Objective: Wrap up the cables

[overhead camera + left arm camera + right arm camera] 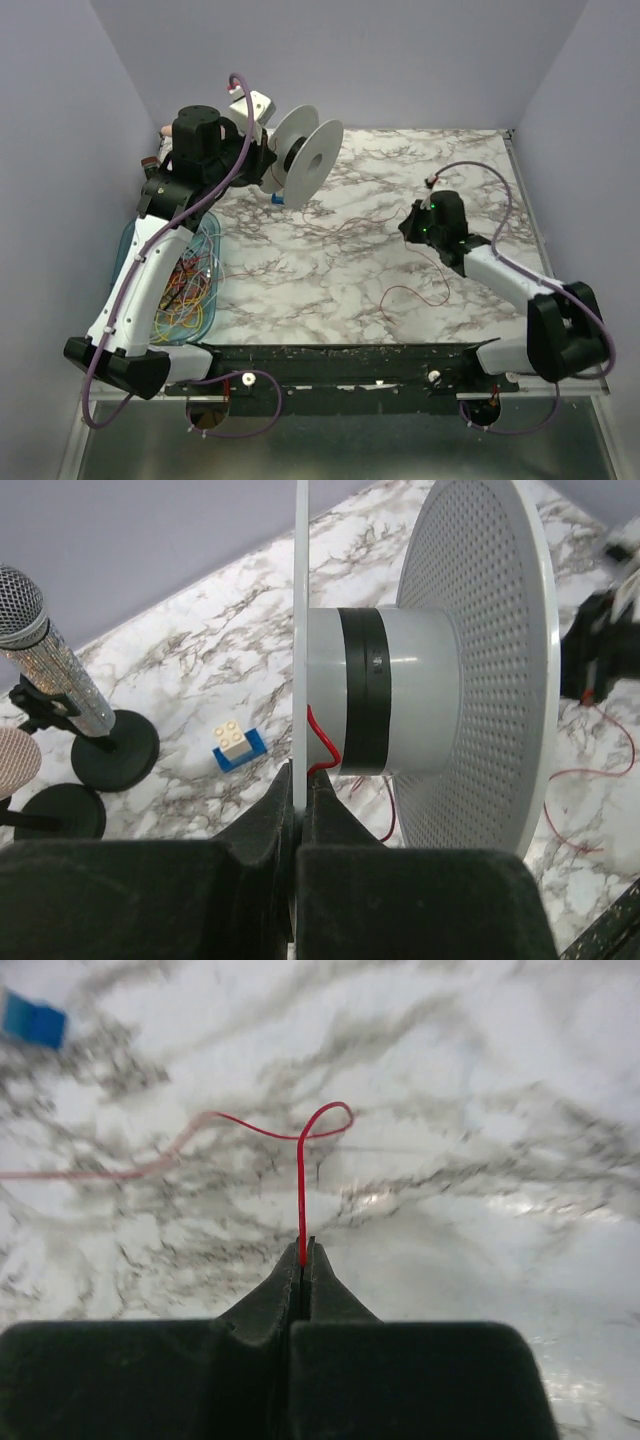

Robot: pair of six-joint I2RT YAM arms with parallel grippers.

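The left gripper (300,776) is clamped on the thin flange of a pale grey plastic spool (400,690), held above the white marble-patterned table (350,290). The right gripper (303,1250) is pinched shut on a thin red cable (302,1190), which loops across the table and seems, though blurred, to lead to the spool's hub. A tangle of yellow, orange and red cables (185,292) lies in a translucent blue tray (213,236) by the left arm.

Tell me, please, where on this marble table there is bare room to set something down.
Two bare patches: the near middle of the table, between the tray of cables and the looped red cable; and the far right corner, behind the right gripper. Crowded: the left side, with tray, left arm and spool.
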